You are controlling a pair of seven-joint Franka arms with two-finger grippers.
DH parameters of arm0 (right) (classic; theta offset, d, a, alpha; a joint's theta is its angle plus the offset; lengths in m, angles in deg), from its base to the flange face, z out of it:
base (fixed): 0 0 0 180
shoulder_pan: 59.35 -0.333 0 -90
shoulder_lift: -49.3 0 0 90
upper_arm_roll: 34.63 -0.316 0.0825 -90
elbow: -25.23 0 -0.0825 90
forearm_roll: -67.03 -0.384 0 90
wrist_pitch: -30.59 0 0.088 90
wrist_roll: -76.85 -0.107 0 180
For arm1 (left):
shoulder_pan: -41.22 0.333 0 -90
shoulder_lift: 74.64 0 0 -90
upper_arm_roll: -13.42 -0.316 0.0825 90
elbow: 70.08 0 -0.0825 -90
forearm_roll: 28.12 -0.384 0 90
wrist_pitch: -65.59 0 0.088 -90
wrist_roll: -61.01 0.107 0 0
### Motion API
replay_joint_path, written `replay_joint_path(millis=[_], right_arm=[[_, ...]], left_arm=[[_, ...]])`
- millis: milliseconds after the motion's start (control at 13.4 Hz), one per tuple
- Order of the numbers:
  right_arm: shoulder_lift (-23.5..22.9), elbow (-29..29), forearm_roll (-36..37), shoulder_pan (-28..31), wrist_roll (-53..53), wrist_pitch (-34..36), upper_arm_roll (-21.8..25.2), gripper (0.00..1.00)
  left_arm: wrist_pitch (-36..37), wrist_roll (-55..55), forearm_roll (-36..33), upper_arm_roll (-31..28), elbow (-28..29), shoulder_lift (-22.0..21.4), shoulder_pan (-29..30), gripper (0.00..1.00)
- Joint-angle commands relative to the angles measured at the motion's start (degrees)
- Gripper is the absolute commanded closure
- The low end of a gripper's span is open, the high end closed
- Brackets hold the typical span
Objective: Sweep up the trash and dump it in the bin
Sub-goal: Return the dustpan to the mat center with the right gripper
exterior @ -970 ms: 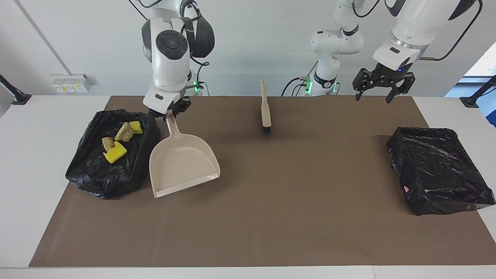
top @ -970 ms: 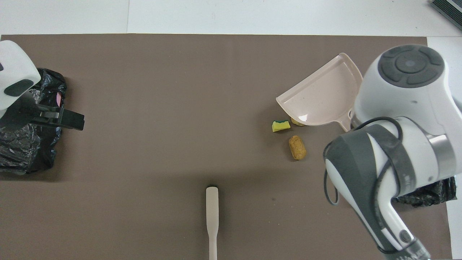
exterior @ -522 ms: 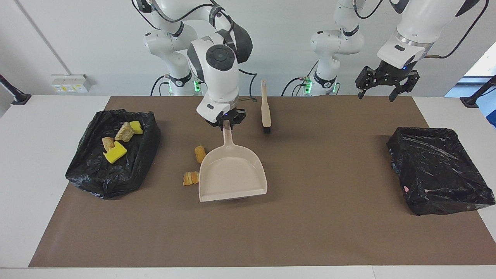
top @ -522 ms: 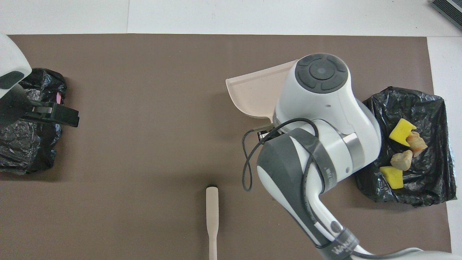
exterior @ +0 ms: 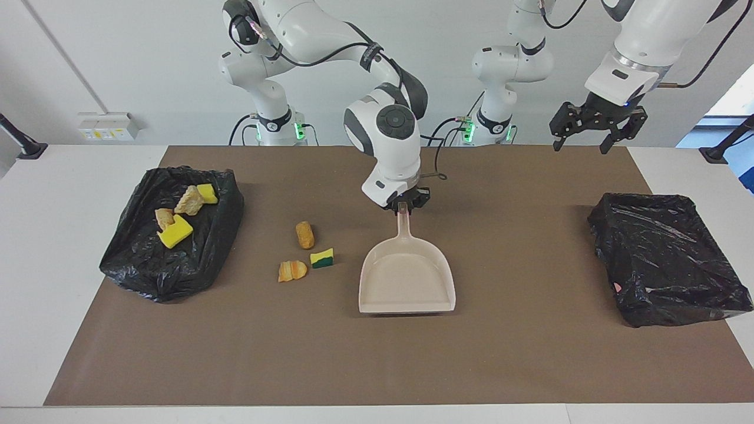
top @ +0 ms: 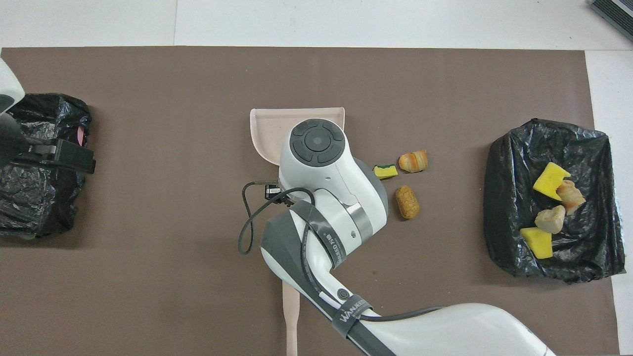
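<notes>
My right gripper (exterior: pixel 404 206) is shut on the handle of the beige dustpan (exterior: pixel 406 277) at the middle of the mat. The pan's mouth faces away from the robots, and it also shows in the overhead view (top: pixel 272 126). Three scraps of trash lie on the mat beside the pan, toward the right arm's end: a tan chunk (exterior: pixel 304 234), a yellow-green sponge piece (exterior: pixel 322 258) and an orange bread piece (exterior: pixel 292 270). Several more scraps (exterior: pixel 175 234) lie in the black-lined bin (exterior: pixel 147 265). My left gripper (exterior: pixel 583 138) is open and empty in the air, waiting.
A second black-lined bin (exterior: pixel 665 259) stands at the left arm's end of the table. The beige brush handle (top: pixel 291 316) lies near the robots, mostly hidden by my right arm. The brown mat (exterior: pixel 377 359) covers the table.
My right arm has carried the dustpan from beside the bin to the middle of the mat, clear of the three scraps. My left gripper has shifted slightly.
</notes>
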Motion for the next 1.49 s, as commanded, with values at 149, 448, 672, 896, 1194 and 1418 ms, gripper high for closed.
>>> replay_joint_path(millis=[149,448,672,896,1194,1418], right_arm=[[-3.7,2.5,-1.6,-0.8,-3.7,-3.9,0.2,1.00],[-5.2,2.5,-0.7,-1.2,0.3,-5.0,0.2,1.00],[-5.2,2.4,-0.7,-1.0,0.9,-5.5,0.2,0.98],[-4.7,2.4,1.1,-1.5,2.9,-5.3,0.3,0.00],[-0.3,2.0,0.0,0.2,2.9,-3.4,0.5,0.00],[4.6,1.8,-0.3,5.2,3.2,2.0,0.4,0.00]], left_arm=[[1.1,0.7,-0.9,-1.7,-0.5,0.0,-0.9,0.00],[1.4,0.5,-1.4,-3.4,-0.5,-0.1,-1.6,0.00],[2.1,0.3,-4.2,-3.4,-0.5,-0.4,-1.6,0.00],[1.7,0.4,-4.5,-3.4,-0.5,-0.5,-1.5,0.00],[1.4,-0.2,-4.0,-3.4,-0.5,-0.5,-0.9,0.00],[1.4,-0.1,-3.9,-3.5,0.1,-0.9,-0.8,0.00]])
